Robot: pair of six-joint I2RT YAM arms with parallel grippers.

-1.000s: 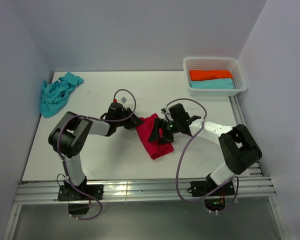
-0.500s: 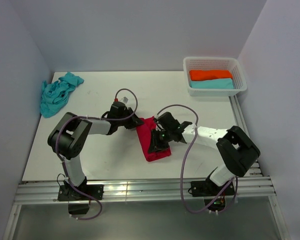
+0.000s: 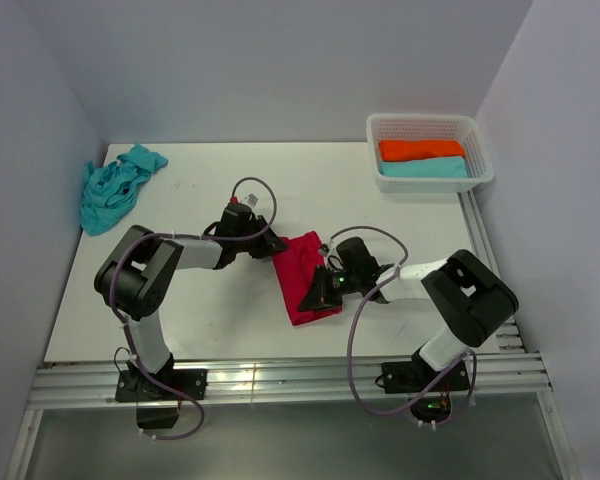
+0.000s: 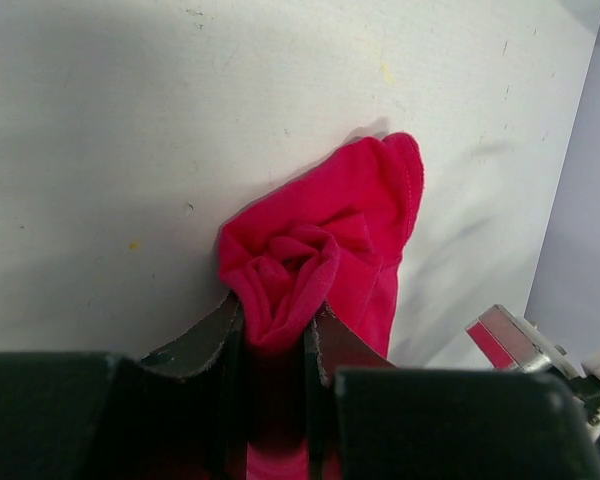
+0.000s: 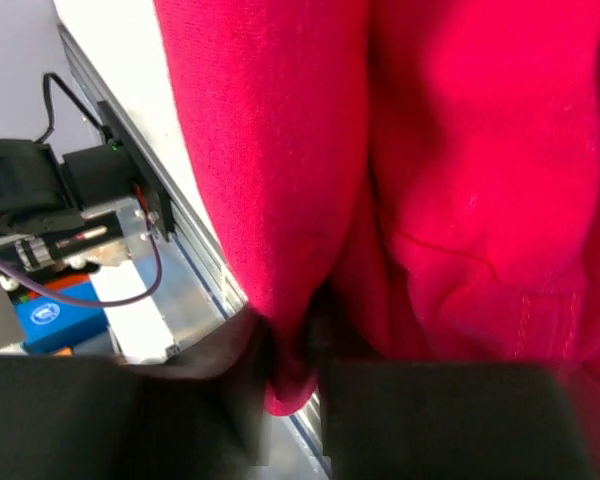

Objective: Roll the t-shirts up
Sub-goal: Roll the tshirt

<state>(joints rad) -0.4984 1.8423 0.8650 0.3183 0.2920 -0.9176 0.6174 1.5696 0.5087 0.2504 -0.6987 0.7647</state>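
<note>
- At mid-table, the crimson t-shirt [image 3: 305,275] lies as a partly rolled strip. Its lower end is near the front rail, and bare table [image 3: 200,300] lies to its left and behind it.
- Left gripper [image 3: 272,250]: the forearm reaches low to the right, and the fingers [image 4: 220,322] are clamped narrowly on the shirt's rolled upper-left end (a spiral of cloth bulges between them).
- Right gripper [image 3: 318,290]: the forearm lies low and points left. The fingers [image 5: 248,372] pinch a fold near the shirt's lower end.
- Far left corner: the turquoise t-shirt [image 3: 113,187] is crumpled beside the wall, well apart from both arms.
- Far right corner: the white basket [image 3: 430,122] holds folded orange and turquoise cloths.
</note>
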